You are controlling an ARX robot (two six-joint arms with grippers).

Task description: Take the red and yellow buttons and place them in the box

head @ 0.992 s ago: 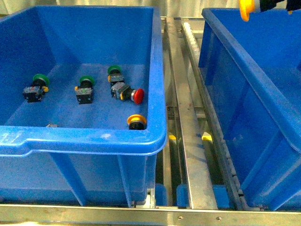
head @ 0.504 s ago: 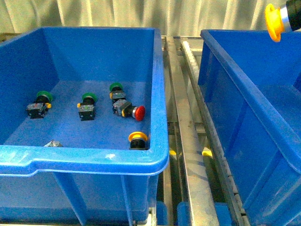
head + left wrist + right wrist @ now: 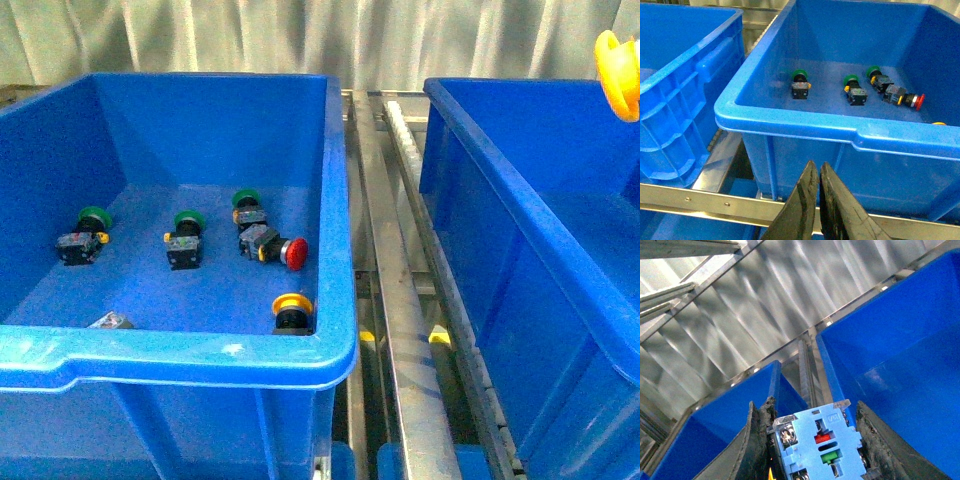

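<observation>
In the front view a yellow button (image 3: 618,60) hangs at the top right edge, above the right blue box (image 3: 470,170). The right wrist view shows my right gripper (image 3: 815,412) shut on that button's pale blocky body (image 3: 820,445), a finger on each side. A red button (image 3: 285,250) lies on its side in the left blue bin (image 3: 200,350), and a second yellow button (image 3: 292,308) stands by the bin's near right corner. My left gripper (image 3: 818,165) is shut on nothing, low before the bin's outer wall. The red button (image 3: 912,100) also shows there.
Three green-capped switches (image 3: 93,218) (image 3: 188,222) (image 3: 245,202) lie in the left bin, with a small grey piece (image 3: 110,321) near its front wall. Metal roller rails (image 3: 390,280) run between the bins. Another blue bin (image 3: 680,100) appears in the left wrist view.
The held yellow button has moved right, over the right box. The front view itself has shifted, so both bins sit a little differently in it.
</observation>
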